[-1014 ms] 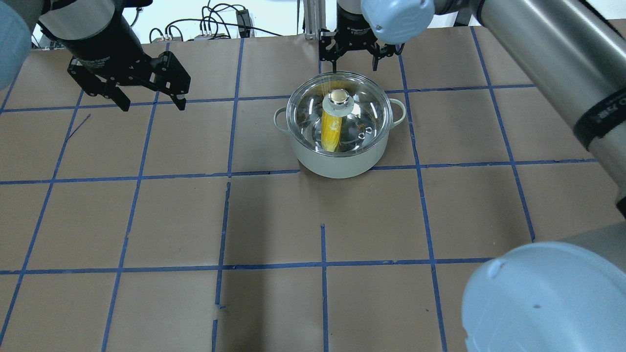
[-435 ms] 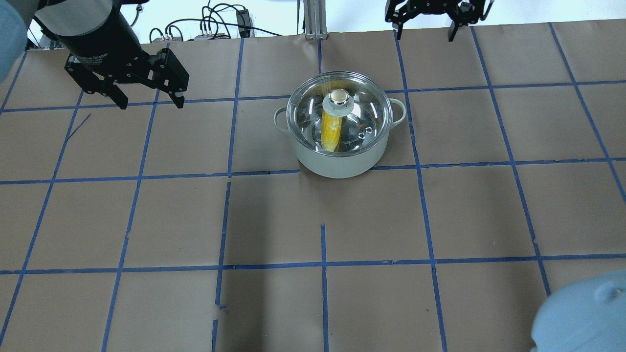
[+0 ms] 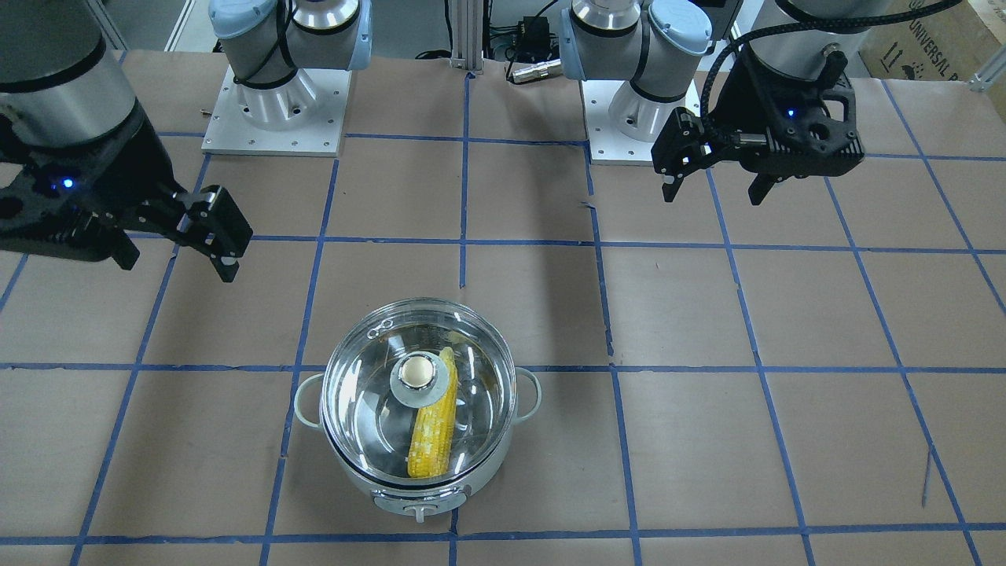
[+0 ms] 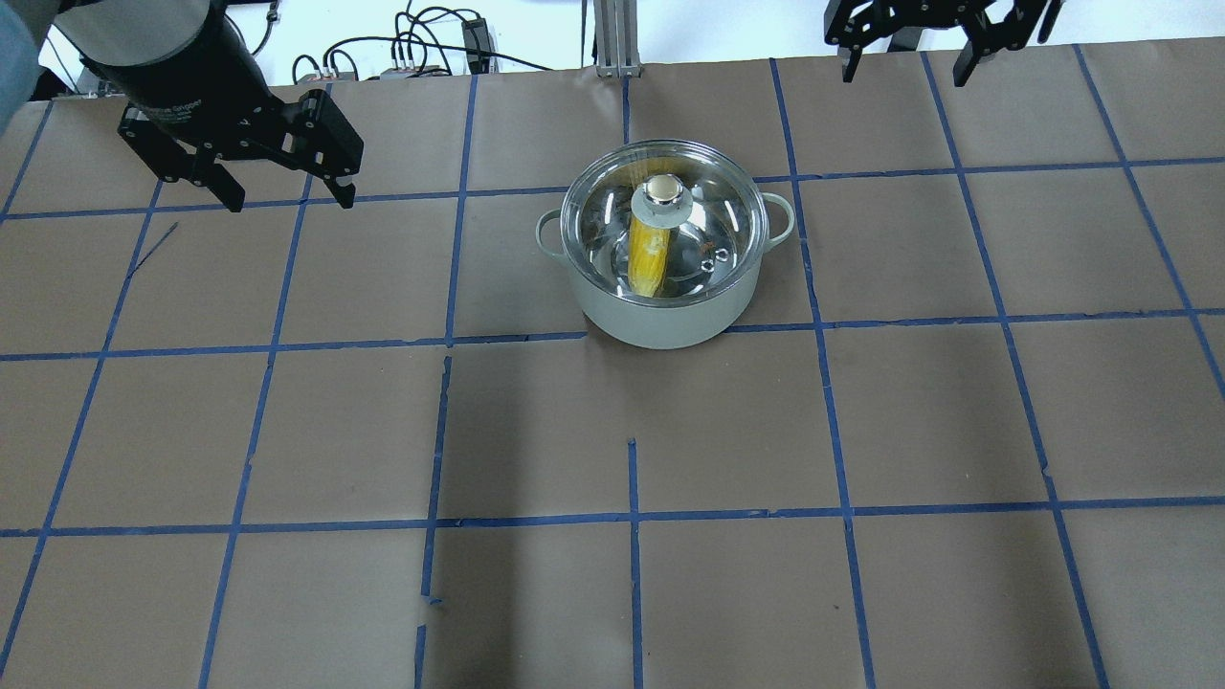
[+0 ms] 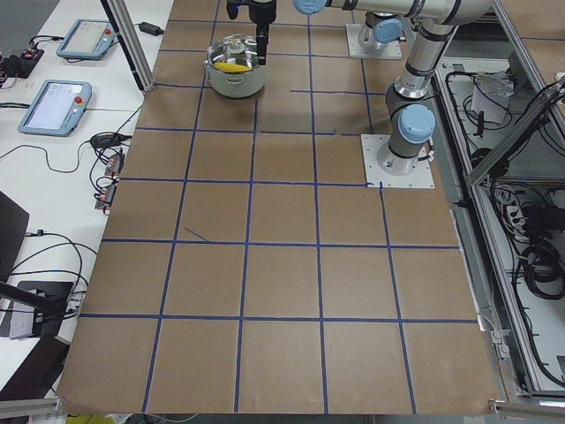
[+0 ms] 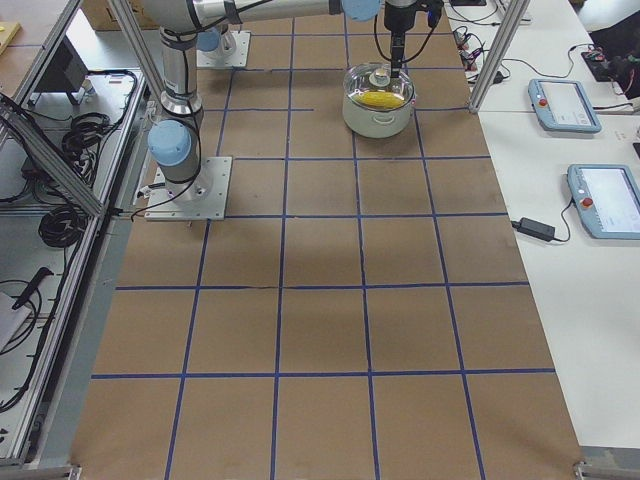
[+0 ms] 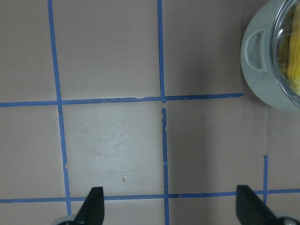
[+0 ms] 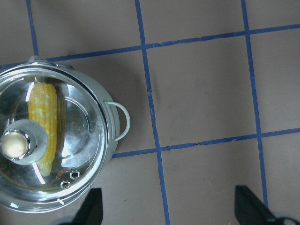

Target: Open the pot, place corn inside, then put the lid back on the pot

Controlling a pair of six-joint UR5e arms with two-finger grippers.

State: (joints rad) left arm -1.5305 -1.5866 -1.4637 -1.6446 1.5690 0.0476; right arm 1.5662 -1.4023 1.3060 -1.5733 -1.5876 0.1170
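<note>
The pot [image 4: 660, 321] stands on the table just beyond its middle. The clear glass lid [image 4: 713, 215] sits on the pot, and the knob is on top. The yellow corn [image 4: 648, 256] lies inside and shows through the glass. My left gripper [image 4: 287, 201] is open and empty, raised above the table far to the pot's left. My right gripper [image 4: 904, 75] is open and empty, high up and to the pot's right. The right wrist view shows the lid [image 8: 79, 140], the corn [image 8: 43, 117] and the pot's handle [image 8: 123, 123] to the right. The left wrist view shows the pot [image 7: 260, 70] at its right edge.
The table is brown paper with a blue tape grid. The two arm bases [image 3: 275, 102] [image 3: 644, 118] stand at the robot's side. Cables and an aluminium post [image 4: 612, 38] lie past the far edge. Teach pendants [image 5: 55, 106] lie on the side bench.
My right arm has swung away from just behind the pot, up and to the right, and stays open. My left gripper has drifted slightly away from the pot. The pot, lid and corn have not moved.
</note>
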